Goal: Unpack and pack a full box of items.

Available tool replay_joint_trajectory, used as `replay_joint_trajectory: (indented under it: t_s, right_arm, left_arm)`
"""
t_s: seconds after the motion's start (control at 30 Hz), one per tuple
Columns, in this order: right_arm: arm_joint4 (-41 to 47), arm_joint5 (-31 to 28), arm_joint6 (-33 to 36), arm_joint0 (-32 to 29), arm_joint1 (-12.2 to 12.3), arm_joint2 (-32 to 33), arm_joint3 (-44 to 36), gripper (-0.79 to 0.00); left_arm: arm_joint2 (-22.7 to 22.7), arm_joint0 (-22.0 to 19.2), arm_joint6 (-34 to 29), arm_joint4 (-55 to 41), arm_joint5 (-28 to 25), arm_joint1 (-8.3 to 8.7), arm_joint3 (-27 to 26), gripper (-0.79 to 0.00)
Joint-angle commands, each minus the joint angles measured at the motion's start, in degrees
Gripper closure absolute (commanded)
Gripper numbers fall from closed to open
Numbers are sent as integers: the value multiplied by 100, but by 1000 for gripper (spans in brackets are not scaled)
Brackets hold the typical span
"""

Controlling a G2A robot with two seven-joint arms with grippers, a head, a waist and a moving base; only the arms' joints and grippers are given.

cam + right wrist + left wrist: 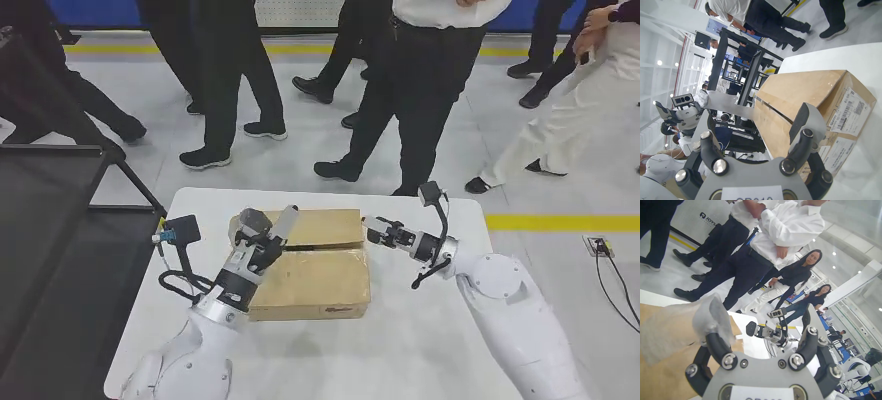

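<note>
Unsealing stage, by the look of it: the box (310, 280) sat closed on the table (420, 340). A tape strip (730, 108) ran from its seam to one finger of the left gripper (268, 222), whose fingers were spread. The right gripper (378, 232) hung open beside the box's far corner. The next move likely called for pulling the tape clear, then lifting the flaps.

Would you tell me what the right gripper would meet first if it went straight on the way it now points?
Probably the cardboard box: the right gripper points at its near end by the top seam, though it might skim over the flaps; height is unclear.
</note>
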Motion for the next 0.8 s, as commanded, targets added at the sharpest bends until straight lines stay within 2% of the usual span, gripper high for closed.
replay_joint_trajectory:
  t_s: [0.0, 0.07, 0.3, 0.4, 0.5, 0.6, 0.77]
  right_arm:
    - [4, -45, -117, -12, -1, 17, 12, -785]
    - [4, -45, -117, -12, -1, 17, 12, -785]
    - [4, -45, -117, -12, -1, 17, 12, -785]
    - [-11, -236, -105, -99, 5, 5, -110, -785]
    - [-621, -497, 29, -14, 28, -115, -210, -785]
    - [-1142, -716, 29, 68, 21, -314, -291, -785]
    - [-2261, -1039, -425, 109, -4, -627, -480, -785]
  left_arm:
    - [-147, 21, -175, -162, 55, 8, -202, -785]
    - [-321, 85, -430, -268, 108, 27, -375, -785]
    - [-321, 85, -430, -268, 108, 27, -375, -785]
    - [-321, 85, -430, -268, 108, 27, -375, -785]
    - [-363, 152, -339, -616, 124, 9, -243, -785]
    - [-379, 43, -218, -951, 161, -18, -139, -785]
    - [-352, -178, -54, -1695, 215, -75, -30, -785]
